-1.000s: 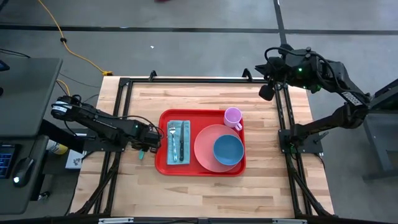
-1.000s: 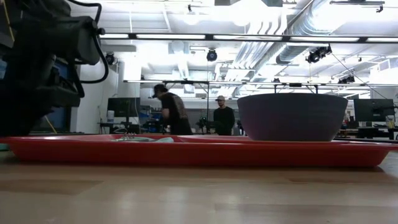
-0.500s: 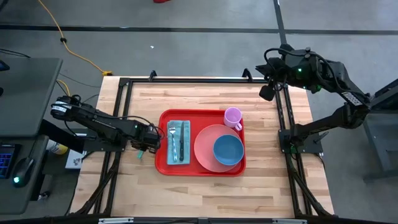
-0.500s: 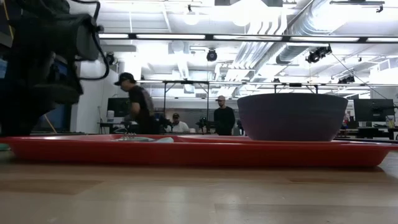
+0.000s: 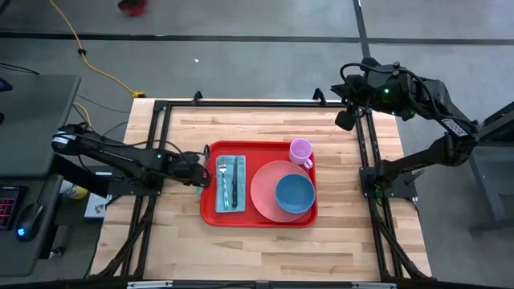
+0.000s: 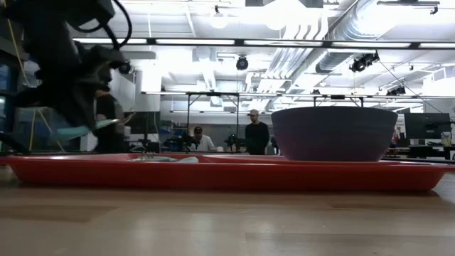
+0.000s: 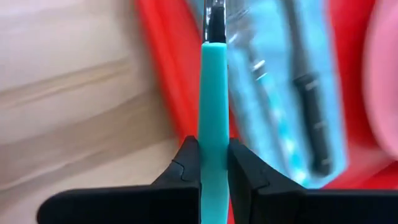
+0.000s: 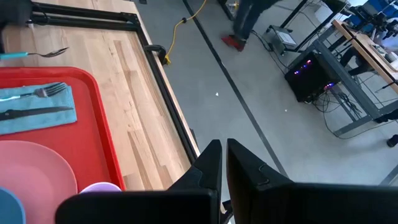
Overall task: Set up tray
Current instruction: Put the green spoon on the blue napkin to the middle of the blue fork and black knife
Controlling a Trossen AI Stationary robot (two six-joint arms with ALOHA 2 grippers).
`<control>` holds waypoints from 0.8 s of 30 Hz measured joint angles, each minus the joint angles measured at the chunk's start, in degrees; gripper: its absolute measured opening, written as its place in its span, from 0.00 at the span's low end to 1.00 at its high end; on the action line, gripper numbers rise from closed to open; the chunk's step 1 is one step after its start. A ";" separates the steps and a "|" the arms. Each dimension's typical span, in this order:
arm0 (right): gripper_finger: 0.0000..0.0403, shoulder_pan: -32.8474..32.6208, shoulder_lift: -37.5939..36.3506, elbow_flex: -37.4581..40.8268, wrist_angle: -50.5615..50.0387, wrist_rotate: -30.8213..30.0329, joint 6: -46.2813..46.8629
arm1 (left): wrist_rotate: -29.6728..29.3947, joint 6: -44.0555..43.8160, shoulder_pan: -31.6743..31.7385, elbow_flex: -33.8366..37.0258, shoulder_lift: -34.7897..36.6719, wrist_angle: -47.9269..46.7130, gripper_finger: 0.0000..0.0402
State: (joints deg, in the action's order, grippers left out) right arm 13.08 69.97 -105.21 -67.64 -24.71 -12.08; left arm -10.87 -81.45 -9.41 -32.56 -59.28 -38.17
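The red tray lies at the table's middle, also in the low view. It carries a blue napkin with a fork and knife, a pink plate with a blue bowl on it, and a pink cup. My left gripper hovers at the tray's left rim, shut on a teal-handled spoon. My right gripper waits shut above the table's far right corner. My left gripper pinches the spoon's teal handle between its two fingers, which lie along the handle. The handle runs forward out of the fingers to the metal neck. The spoon is lifted clear and about level, over the tray's left rim.
Bare wood lies left of the tray, near it and toward the far edge. A black frame rail borders the table. People stand in the room beyond, seen in the low view.
My left gripper has risen from the table just left of the tray and moved toward the far edge and the tray's left rim. It has carried the teal-handled spoon up clear of the table. People in the background have walked leftward.
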 joint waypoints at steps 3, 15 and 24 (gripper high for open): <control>0.00 0.01 0.00 0.00 0.02 -0.43 0.01 | -2.70 0.18 0.00 -0.02 0.15 4.05 0.15; 0.00 0.00 -2.17 0.00 1.36 -1.44 2.19 | -9.28 5.69 0.02 -0.11 -1.79 18.23 0.15; 0.00 0.00 -7.03 0.00 1.84 -1.15 2.15 | -6.42 9.18 -0.11 -0.13 -1.80 23.58 0.15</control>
State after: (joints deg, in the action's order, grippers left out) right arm 13.08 62.95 -105.21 -65.80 -25.86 -9.92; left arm -17.28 -72.28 -9.52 -32.69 -61.08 -14.59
